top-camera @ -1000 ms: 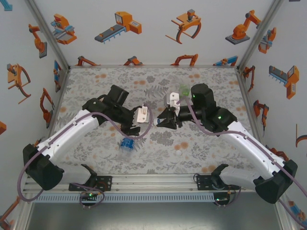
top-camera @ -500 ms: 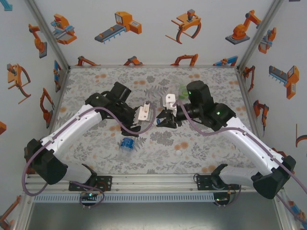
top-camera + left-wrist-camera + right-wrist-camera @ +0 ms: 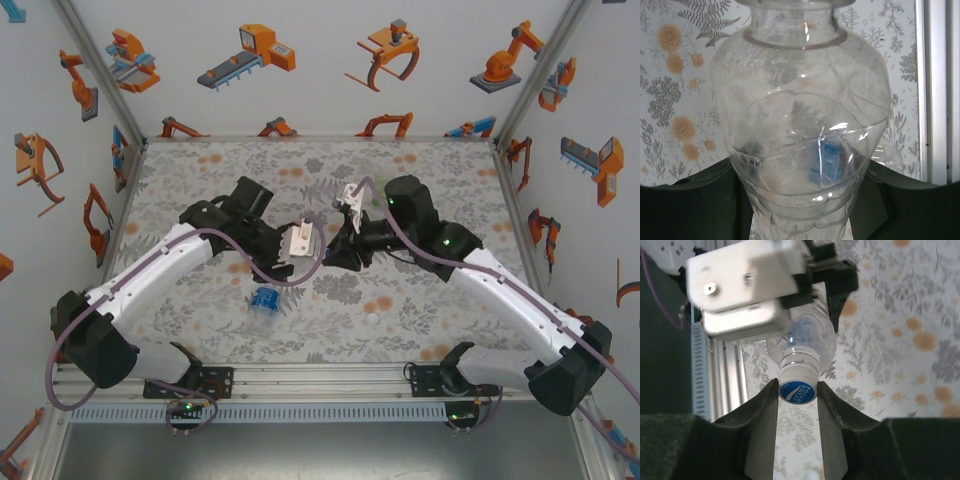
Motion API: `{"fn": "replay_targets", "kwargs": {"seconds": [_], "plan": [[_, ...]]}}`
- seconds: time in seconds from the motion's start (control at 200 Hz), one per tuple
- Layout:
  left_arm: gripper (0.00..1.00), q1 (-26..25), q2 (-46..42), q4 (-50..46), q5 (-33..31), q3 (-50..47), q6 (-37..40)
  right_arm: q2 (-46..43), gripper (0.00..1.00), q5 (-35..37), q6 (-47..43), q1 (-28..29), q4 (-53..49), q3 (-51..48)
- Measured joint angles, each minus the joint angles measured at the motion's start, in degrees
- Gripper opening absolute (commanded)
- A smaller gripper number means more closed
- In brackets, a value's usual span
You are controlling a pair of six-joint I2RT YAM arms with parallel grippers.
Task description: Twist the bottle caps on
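Left gripper [image 3: 800, 202] clamped on clear bottle [image 3: 800, 100], neck at 12 o'clock. Right gripper [image 3: 796, 389] pinching cap [image 3: 796, 393] on the neck. Blue-label bottle [image 3: 265, 302] lies at 7 o'clock.

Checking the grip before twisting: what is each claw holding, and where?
Left claw grips the clear bottle around its body; right claw pinches the blue-topped cap by its sides.

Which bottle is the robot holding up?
The plain see-through bottle, clamped in the left gripper with the right gripper on its cap. The blue-labelled bottle lies untouched on the table.
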Motion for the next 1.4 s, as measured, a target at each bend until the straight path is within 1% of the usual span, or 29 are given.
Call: {"fn": "replay_targets", "kwargs": {"seconds": [0.17, 0.255, 0.35, 0.426, 0.491, 0.546, 0.641, 0.746, 0.851, 0.876, 0.981, 1.127, 1.172, 1.272, 1.402], "plan": [[0.00, 0.0, -1.4, 4.1, -1.5, -2.3, -0.5, 0.2, 0.01, 6.3, 23.2, 0.0, 0.9, -0.5], [0.00, 0.0, -2.3, 6.0, -2.6, -3.6, -1.0, 0.2, 0.02, 9.5, 37.2, -0.2, 1.2, -1.7], [0.00, 0.0, -2.9, 8.0, -3.7, -5.2, -1.7, 0.3, 0.05, 11.4, 52.0, -0.8, 1.4, -3.2], [0.00, 0.0, -3.3, 9.7, -4.7, -6.5, -2.3, 0.8, 0.08, 12.0, 61.2, -1.2, 2.0, -4.2], [0.00, 0.1, -3.5, 10.3, -5.6, -7.1, -2.7, 1.7, 0.11, 12.0, 66.5, -1.4, 2.2, -4.4], [0.00, 0.3, -3.5, 10.3, -6.0, -7.3, -3.0, 2.4, 0.16, 12.1, 69.2, -1.6, 2.3, -4.4], [0.00, 0.4, -3.5, 10.4, -6.4, -7.4, -3.3, 2.8, 0.30, 12.5, 71.1, -1.6, 2.2, -4.3], [0.00, 0.4, -3.5, 11.8, -5.9, -7.4, -3.6, 2.8, 0.46, 13.9, 69.0, -1.6, 0.0, -2.3], [0.00, -0.5, -3.9, 15.1, -2.8, -7.3, -3.6, 2.6, 0.62, 15.8, 63.4, -1.7, -1.0, 0.0], [0.00, -0.7, -4.1, 15.6, -2.3, -7.3, -3.6, 2.4, 0.63, 15.9, 61.4, -1.9, -1.0, 0.4], [0.00, -0.9, -4.6, 16.6, -0.9, -7.3, -3.6, 1.4, 0.63, 15.6, 52.9, -2.4, -1.4, 2.5], [0.00, -0.9, -4.7, 16.7, -0.5, -7.3, -3.5, -0.8, 0.63, 12.9, 37.1, -2.5, -1.4, 5.7], [0.00, -0.9, -4.7, 16.7, -0.2, -7.3, -3.5, -1.5, 0.63, 11.3, 31.2, -2.5, -1.4, 6.5], [0.00, -0.9, -4.7, 16.7, 0.5, -7.3, -3.5, -2.6, 0.58, 7.4, 17.5, -2.5, -2.5, 8.1], [0.00, -0.9, -4.9, 16.7, 1.6, -7.3, -3.3, -2.9, 0.54, 2.2, -1.6, -2.3, -5.9, 8.6]]}}
